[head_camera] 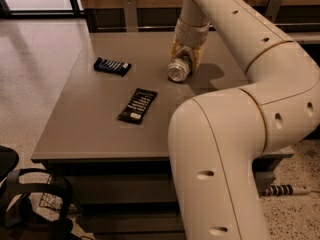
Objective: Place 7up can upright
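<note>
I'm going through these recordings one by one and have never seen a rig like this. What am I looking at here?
The big white jointed shape is a robot arm. There is only one camera view, and it looks down past the arm's elbow onto a grey-brown table. Where the camera is mounted is not on record. At the arm's far end is its gripper, lowered right at the 7up can. The can is not upright: it lies tipped over, one shiny end facing us. Whether the gripper actually clamps the can, I cannot tell. Two flat dark snack bars also lie on the table: the far bar left of the can, and the near bar closer to us.
</note>
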Available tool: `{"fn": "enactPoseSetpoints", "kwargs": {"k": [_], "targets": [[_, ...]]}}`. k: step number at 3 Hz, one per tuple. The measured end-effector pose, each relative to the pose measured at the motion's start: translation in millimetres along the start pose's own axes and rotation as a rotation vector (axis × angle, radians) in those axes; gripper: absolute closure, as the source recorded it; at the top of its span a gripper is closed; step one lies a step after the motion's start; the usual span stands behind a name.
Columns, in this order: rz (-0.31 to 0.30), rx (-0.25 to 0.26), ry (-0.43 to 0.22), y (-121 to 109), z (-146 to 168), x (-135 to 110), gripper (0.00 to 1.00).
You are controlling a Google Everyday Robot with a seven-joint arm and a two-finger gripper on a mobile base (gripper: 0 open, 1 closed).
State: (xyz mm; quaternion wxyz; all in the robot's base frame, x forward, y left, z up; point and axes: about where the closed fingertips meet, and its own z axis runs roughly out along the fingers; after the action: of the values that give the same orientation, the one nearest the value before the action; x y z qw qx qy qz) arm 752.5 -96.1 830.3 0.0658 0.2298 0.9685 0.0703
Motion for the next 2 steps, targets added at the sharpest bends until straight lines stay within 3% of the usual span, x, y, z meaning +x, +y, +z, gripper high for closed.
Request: {"fn": "enactPoseSetpoints", "kwargs": {"k": [2], "targets": [[-0.012, -0.008, -0.057, 3, -14, -6, 1.00]]}}
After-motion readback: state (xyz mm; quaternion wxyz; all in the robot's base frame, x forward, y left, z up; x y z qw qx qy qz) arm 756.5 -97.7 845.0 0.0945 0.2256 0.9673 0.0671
